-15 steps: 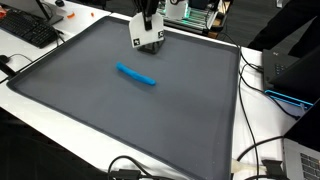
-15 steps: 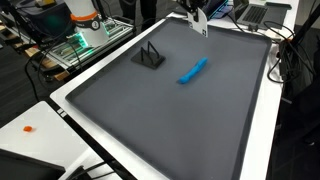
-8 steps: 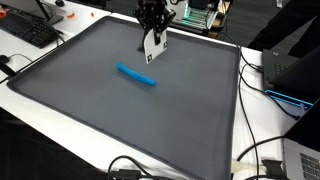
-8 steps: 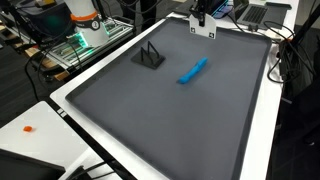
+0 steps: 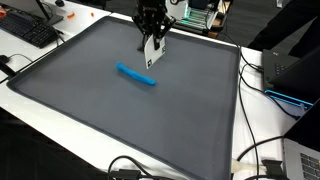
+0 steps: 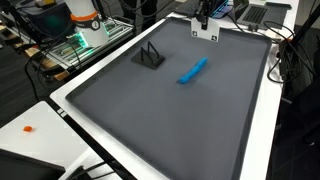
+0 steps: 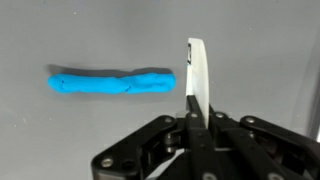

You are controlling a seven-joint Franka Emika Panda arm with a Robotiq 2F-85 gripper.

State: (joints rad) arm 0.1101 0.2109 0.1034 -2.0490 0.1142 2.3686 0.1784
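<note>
My gripper [image 5: 151,38] hangs over the far part of a large grey mat [image 5: 110,115] and is shut on a thin white flat piece [image 5: 150,54]. The piece points down and is held above the mat. In the wrist view the gripper [image 7: 198,112] pinches the white piece [image 7: 196,68], which shows edge-on. A blue elongated lump [image 7: 110,81] lies flat on the mat just beside it. The lump shows in both exterior views [image 5: 136,75] [image 6: 193,70]. There it lies a short way from the gripper [image 6: 205,24] and the white piece [image 6: 206,33].
A small black triangular stand [image 6: 149,56] sits on the grey mat [image 6: 170,125]. A keyboard [image 5: 30,30] lies off the mat's corner. Cables [image 5: 262,150] run along one side. Electronics [image 6: 85,30] and a laptop [image 6: 255,12] stand beyond the mat's edges.
The gripper has turned about its vertical axis with the white piece in it and shifted slightly. The piece now shows at a slant in one exterior view. The blue lump has not moved.
</note>
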